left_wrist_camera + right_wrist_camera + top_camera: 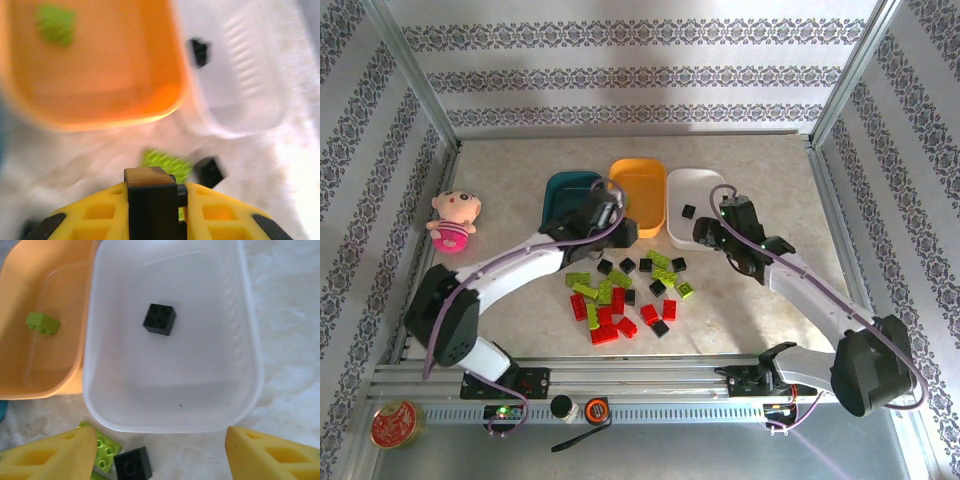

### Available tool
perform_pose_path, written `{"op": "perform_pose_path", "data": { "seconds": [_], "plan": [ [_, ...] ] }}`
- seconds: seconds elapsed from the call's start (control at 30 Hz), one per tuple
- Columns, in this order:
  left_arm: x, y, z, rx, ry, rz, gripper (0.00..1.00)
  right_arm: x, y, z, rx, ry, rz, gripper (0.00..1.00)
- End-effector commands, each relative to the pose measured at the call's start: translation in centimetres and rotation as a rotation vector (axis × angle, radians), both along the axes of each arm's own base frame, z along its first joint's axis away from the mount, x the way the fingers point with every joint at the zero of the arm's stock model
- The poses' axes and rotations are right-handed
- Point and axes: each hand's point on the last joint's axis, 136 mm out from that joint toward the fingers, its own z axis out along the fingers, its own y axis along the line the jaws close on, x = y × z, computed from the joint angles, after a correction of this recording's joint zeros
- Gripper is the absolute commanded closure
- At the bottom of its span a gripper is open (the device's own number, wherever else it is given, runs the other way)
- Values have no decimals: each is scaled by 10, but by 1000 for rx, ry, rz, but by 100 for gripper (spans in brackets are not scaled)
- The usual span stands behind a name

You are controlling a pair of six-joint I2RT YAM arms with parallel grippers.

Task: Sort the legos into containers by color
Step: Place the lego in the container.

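Along the far part of the counter (770, 170), 3 containers sit side by side: a dark teal tray (560, 190), an orange-yellow tray (640, 180) and a white tray (685, 185). The orange-yellow one holds 1 lime-green brick (43, 323); the white one holds 1 black brick (160, 318). Just in front of the trays, the loose legos (620, 300), red, lime-green and black, lie scattered between the 2 arms. The left end effector (152, 200) is closed on a black lego (147, 177), above the counter just in front of the orange-yellow tray. The right end effector (160, 445) stands open and holds nothing, hovering at the white tray's near edge.
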Motion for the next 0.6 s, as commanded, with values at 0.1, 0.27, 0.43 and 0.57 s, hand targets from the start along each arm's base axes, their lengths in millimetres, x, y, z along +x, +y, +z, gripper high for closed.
{"op": "perform_pose_path", "data": {
  "seconds": [0.1,0.27,0.43,0.57],
  "plan": [
    [45,-91,2,-110,13,-156,83,-20,-28,-1,-5,-19,-102,30],
    [81,-137,-18,-125,72,-204,83,-37,-34,-4,-10,-5,-102,30],
    [105,-158,-35,-109,105,-212,78,-52,-27,-14,21,28,-44,29],
    [117,-163,-27,-129,92,-196,60,-65,-12,-27,50,71,39,27]
  ]
}}
